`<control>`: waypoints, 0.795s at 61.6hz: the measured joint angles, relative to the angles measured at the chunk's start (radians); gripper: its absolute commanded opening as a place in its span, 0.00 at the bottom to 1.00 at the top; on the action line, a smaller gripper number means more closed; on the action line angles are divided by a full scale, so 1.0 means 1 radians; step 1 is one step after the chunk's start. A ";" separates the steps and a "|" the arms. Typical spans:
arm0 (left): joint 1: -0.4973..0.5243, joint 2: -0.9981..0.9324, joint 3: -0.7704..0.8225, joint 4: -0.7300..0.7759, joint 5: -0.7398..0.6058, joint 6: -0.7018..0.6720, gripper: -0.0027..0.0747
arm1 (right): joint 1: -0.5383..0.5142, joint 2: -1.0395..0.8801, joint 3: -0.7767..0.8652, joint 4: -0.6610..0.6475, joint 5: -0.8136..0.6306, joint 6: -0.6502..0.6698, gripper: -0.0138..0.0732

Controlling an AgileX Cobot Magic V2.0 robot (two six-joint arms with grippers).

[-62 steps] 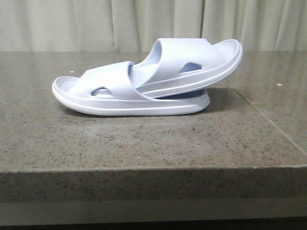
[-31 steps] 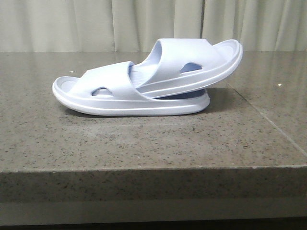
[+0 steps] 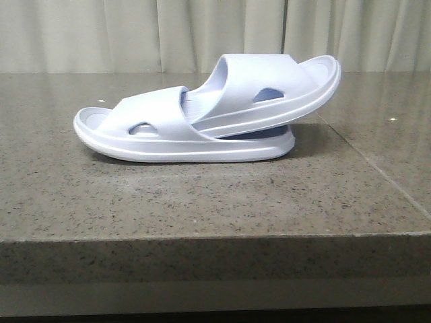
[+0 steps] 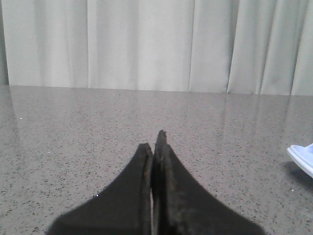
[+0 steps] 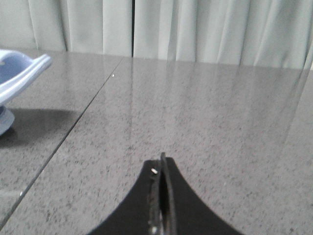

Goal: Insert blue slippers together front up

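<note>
In the middle of the front view, slightly above centre, the blue slippers (image 3: 202,114) lie nested on the stone table (image 3: 202,202): two of them, counted. The lower slipper (image 3: 135,131) sits flat on its sole; the upper slipper (image 3: 269,87) has one end tucked under the lower one's band and its other end tilted up toward the upper right of the frame, overhanging. Compared with the two earlier front pictures nothing has shifted; the pair rests exactly as it did, untouched by either arm, which suggests the insertion is finished and the arms have backed away. In the left wrist view the left gripper (image 4: 155,142) shows at bottom centre, fingers pressed together and empty, with a slipper edge at the right margin. In the right wrist view the right gripper (image 5: 161,164), likewise clenched on nothing, sits at bottom centre. One table, one curtain (image 3: 202,33) behind
</note>
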 measured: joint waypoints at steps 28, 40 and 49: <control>0.000 0.000 0.000 0.000 0.000 0.000 0.01 | 0.000 0.000 0.000 -0.162 -0.073 0.176 0.02; 0.000 0.000 0.000 0.000 0.000 0.000 0.01 | 0.000 0.000 0.000 -0.163 -0.073 0.177 0.02; 0.000 0.000 0.000 0.000 0.000 0.000 0.01 | 0.000 0.000 0.000 -0.165 -0.073 0.178 0.02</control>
